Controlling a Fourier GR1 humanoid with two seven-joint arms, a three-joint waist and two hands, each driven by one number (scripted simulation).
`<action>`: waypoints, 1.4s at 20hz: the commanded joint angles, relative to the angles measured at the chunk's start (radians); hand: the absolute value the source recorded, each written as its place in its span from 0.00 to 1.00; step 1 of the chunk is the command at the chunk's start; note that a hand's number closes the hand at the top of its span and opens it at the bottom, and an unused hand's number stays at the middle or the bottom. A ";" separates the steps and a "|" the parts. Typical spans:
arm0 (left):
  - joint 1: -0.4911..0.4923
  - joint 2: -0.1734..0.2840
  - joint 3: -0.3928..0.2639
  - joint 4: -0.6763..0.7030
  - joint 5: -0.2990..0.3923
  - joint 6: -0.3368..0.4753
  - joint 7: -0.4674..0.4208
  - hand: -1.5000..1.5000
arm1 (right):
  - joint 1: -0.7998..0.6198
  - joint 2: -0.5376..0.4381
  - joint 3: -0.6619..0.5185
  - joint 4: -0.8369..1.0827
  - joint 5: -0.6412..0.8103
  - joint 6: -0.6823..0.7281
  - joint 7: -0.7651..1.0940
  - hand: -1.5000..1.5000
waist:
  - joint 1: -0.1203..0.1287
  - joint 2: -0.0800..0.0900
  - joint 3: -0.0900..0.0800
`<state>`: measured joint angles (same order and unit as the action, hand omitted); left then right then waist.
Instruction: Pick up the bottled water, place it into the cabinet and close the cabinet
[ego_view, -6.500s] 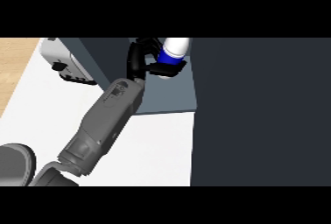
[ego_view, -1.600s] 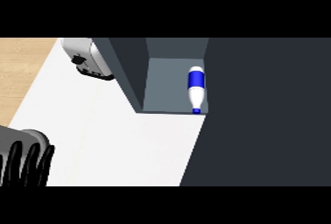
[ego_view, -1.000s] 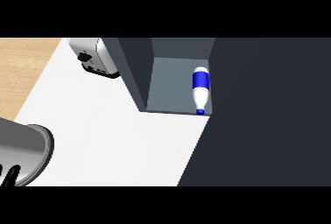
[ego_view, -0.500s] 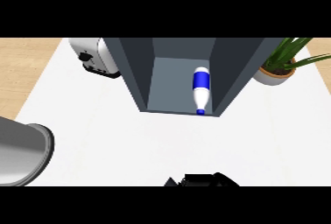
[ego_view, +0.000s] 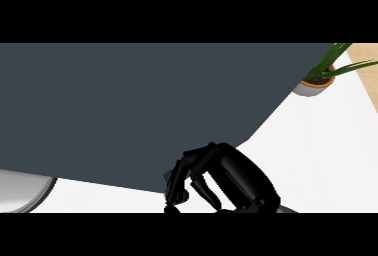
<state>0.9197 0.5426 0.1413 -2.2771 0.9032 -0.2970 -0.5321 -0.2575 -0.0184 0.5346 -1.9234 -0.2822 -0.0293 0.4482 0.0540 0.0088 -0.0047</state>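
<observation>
A pale grey curved shape (ego_view: 22, 192) shows at the lower left, below the cabinet; what it is cannot be told. The cabinet's dark door (ego_view: 140, 110) fills most of the head view, a broad slab swung across between the viewer and the cabinet's inside. The bottled water is hidden behind it, so its place cannot be seen. At the door's lower edge the right hand (ego_view: 225, 180) has its fingers (ego_view: 181, 182) curled and touching the panel; it grasps nothing that shows. Right of the door sits a potted plant (ego_view: 321, 80) on the white tabletop (ego_view: 317, 150). The closing step looks under way; next the hand likely needs to push the door fully shut. The left hand is out of view.
</observation>
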 joint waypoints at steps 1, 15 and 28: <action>0.040 -0.025 0.050 0.029 0.031 -0.068 -0.023 0.00 | -0.163 0.018 -0.169 0.054 -0.115 -0.025 -0.033 1.00 | -0.009 -0.007 0.005; 0.139 -0.083 0.210 0.016 0.127 -0.239 0.037 0.00 | -0.533 -0.034 -0.449 0.611 -0.210 0.237 -0.133 1.00 | -0.012 -0.005 0.005; 0.107 -0.075 0.248 0.012 0.182 -0.258 0.114 0.00 | -0.632 0.017 -0.432 0.734 -0.269 0.297 -0.114 1.00 | -0.008 0.001 0.005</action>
<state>1.0393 0.4538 0.3780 -2.2500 1.0653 -0.5612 -0.4442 -0.7138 -0.0287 0.1681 -1.3686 -0.5544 0.3263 0.3487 0.0181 -0.0284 0.0228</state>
